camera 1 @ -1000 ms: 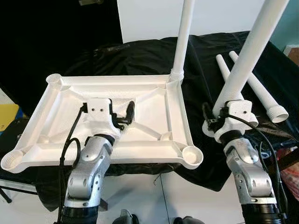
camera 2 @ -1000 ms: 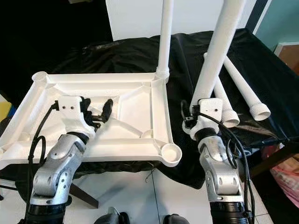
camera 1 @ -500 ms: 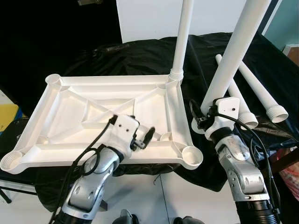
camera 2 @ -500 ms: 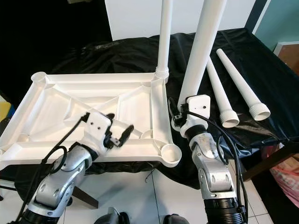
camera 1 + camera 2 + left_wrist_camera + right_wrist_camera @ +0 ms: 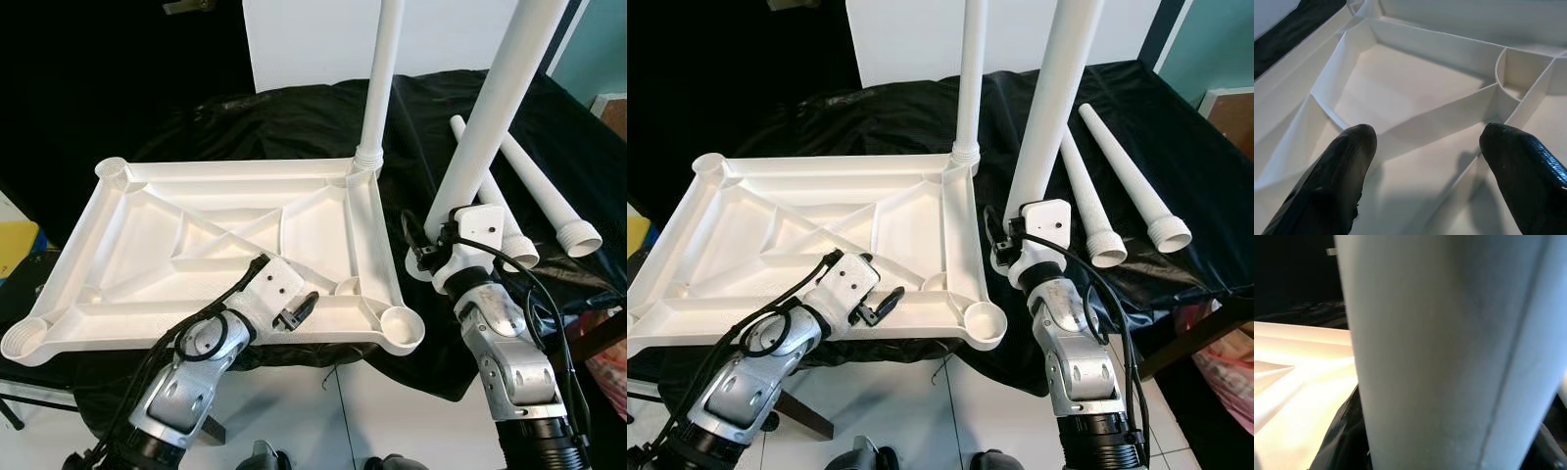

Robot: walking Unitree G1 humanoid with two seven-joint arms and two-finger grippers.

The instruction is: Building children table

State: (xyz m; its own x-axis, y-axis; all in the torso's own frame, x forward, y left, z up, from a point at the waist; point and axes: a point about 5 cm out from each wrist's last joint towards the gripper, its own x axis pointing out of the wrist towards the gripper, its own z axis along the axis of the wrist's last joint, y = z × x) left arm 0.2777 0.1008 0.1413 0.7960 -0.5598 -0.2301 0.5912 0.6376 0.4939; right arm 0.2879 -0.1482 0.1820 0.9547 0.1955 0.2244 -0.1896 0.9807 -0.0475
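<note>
The tabletop [image 5: 225, 245] lies upside down on the black cloth [image 5: 294, 108], one leg [image 5: 379, 78] standing in its far right socket. The right gripper [image 5: 443, 257] grips a second leg [image 5: 495, 98] upright. The left gripper [image 5: 1425, 161] hovers spread and empty over the ribs near the front right socket [image 5: 400, 321].

text: none legible | labels: none | brands: none | numbers: none

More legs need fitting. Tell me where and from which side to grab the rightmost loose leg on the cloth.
Probably mid-shaft on the rightmost leg, from straight above, gripping across it. It lies flat on the black cloth, round and tapered; the neighbour leg crowds its narrow far end, and the near collar is widest.
</note>
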